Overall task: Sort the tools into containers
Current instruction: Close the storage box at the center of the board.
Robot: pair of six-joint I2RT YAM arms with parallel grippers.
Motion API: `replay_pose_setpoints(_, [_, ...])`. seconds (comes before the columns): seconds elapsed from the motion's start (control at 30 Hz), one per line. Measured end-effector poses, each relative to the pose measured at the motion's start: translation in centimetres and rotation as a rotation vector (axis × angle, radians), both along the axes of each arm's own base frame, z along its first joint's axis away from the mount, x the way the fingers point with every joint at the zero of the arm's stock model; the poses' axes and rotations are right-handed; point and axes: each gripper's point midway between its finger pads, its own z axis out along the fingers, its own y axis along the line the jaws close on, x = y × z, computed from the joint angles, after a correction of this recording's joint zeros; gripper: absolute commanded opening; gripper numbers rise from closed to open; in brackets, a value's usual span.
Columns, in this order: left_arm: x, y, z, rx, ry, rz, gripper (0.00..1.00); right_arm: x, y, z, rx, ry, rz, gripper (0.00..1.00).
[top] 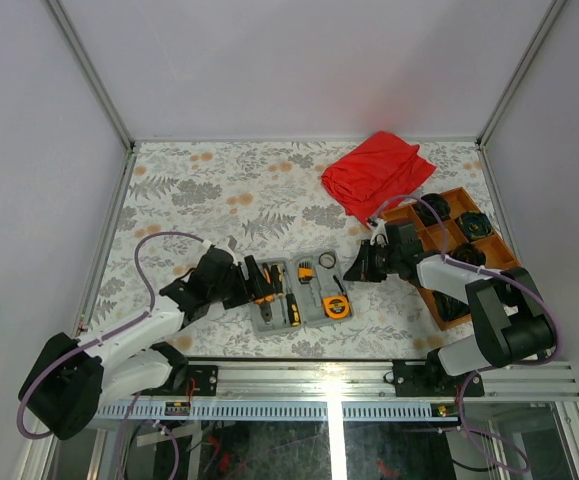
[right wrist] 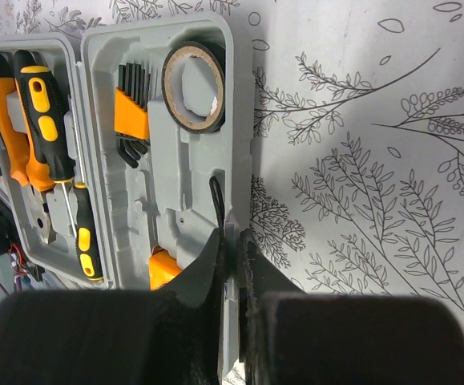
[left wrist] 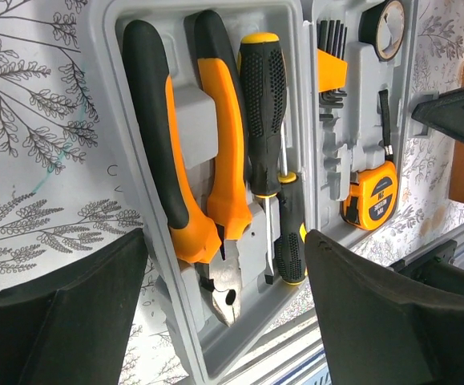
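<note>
Left wrist view first: the left jaws stand wide apart and hold nothing. The two dark fingers point(left wrist: 63, 321) sit low at either side of the picture. Between them lies the near end of the left tray point(left wrist: 110, 120), so this tray is inside the gap. Whether a finger touches its wall I cannot tell. In this tray the pliers point(left wrist: 219, 160) lie with the orange-and-black handles pointing away and the metal nose toward the jaws. Just beside them on the right lie the long screwdriver point(left wrist: 264, 96) and, nearer to the jaws, the short screwdriver point(left wrist: 292, 241).

On the right wrist view, the right jaws are closed almost fully. A thin grey strip, the outer rim of the right tray point(right wrist: 175, 192), sits pinched between the tips. This tray touches the left tray along one long side, and together they make one flat grey case on the counter point(top: 199, 190). At its far end lie the hex keys point(right wrist: 131, 112) in an orange holder and the black tape roll point(right wrist: 193, 87). The tape measure point(left wrist: 372, 196) lies at the near end, close to the right jaws and partly hidden by one finger there.

From above, the two arms meet the case from opposite sides. Near the right arm stands the orange-brown divided tray point(top: 456, 192), with the red cloth point(top: 379, 170) beside it.
</note>
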Motion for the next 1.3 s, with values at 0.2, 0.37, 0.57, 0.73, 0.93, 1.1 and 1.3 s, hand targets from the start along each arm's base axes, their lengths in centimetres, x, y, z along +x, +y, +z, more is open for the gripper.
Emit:
replay_pose_setpoints(0.2, [-0.2,0.3,0.8,0.006,-0.012,0.007,0.75,-0.2,0.4,0.0,-0.002,-0.003,0.014,0.00])
replay_pose_setpoints(0.37, [-0.4,0.4,1.3,0.001,-0.021,0.013,0.75,-0.4,0.7,0.1,0.003,-0.004,0.023,0.00])
replay_pose_setpoints(0.57, [-0.4,0.5,1.5,0.005,-0.013,0.019,0.75,-0.5,1.0,0.2,0.007,-0.003,0.026,0.00])
replay_pose_setpoints(0.73, [-0.4,0.7,1.6,0.015,-0.008,0.026,0.75,-0.7,1.5,0.3,0.012,-0.003,0.032,0.00])
replay_pose_setpoints(0.93, [-0.3,0.9,2.2,0.023,-0.013,0.035,0.75,-0.7,2.0,0.3,0.020,-0.002,0.033,0.00])
replay_pose_setpoints(1.1, [0.0,1.1,2.8,0.033,-0.024,0.049,0.75,-0.7,2.4,0.3,0.029,-0.002,0.035,0.00])
replay_pose_setpoints(1.3, [0.2,1.2,3.4,0.042,-0.028,0.055,0.75,-0.6,2.8,0.3,0.040,-0.005,0.031,0.00])
